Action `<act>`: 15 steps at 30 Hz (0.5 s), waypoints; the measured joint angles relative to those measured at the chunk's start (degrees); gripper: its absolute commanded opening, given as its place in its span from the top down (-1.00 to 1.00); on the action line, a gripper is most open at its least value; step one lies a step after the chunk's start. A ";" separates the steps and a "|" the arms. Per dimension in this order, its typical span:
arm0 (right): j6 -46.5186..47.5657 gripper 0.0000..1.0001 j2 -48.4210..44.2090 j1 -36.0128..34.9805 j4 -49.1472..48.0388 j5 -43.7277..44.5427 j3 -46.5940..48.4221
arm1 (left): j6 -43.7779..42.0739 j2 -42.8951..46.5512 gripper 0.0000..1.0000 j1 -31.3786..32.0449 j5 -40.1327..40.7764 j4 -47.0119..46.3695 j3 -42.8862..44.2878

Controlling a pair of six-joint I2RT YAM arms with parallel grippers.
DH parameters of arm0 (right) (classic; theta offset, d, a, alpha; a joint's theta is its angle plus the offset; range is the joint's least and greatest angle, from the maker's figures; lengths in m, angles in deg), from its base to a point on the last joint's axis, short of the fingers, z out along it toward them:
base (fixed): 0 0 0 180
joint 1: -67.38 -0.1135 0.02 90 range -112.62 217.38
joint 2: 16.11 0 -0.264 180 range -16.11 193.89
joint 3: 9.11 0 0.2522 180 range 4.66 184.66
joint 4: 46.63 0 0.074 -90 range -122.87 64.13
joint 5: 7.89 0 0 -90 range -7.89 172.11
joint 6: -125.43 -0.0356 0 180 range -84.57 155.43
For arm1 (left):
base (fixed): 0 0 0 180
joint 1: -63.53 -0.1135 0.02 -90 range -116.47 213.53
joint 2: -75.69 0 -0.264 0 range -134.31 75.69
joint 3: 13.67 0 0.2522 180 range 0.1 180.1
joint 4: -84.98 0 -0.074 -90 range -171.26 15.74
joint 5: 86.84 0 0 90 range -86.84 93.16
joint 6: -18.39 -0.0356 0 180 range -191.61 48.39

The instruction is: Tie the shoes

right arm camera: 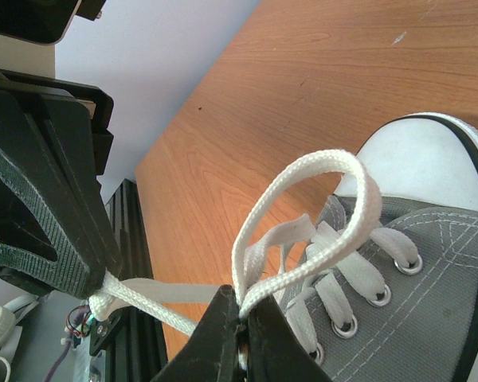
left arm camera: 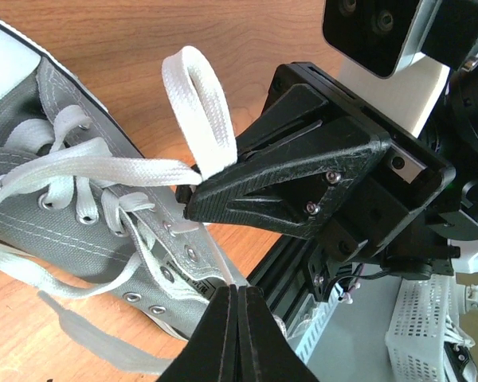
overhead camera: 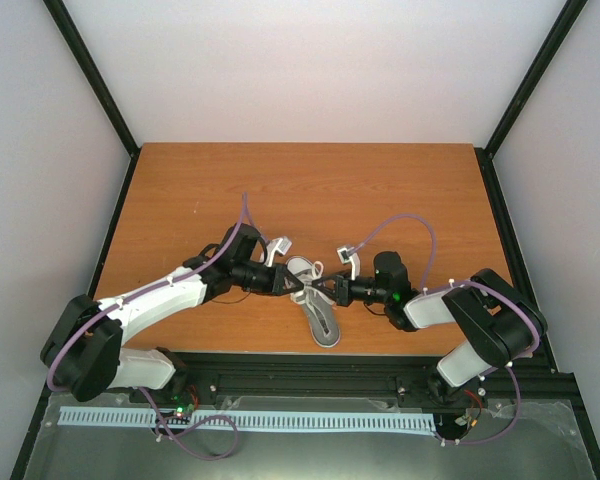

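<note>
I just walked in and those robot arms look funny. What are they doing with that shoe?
They are tying the grey shoe lying on the table. The right gripper pinches a loop of white lace that stands up over the shoe. The left gripper, close beside it, is shut on another stretch of lace, which looks taut. No finished bow shows yet.

Left arm and right arm meet over the sneaker.
</note>
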 measured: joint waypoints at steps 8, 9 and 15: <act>1.25 0.30 0.09 0.09 2.45 0.87 0.22 | 0.74 0.52 0.98 -0.50 4.07 2.69 0.11; 1.42 0.16 0.02 0.13 3.02 1.14 0.22 | 0.17 1.03 0.98 -0.55 6.36 4.20 0.11; 5.35 -0.37 -7.61 0.17 10.32 3.80 -0.50 | -1.16 1.77 0.99 -0.72 13.77 7.26 -0.96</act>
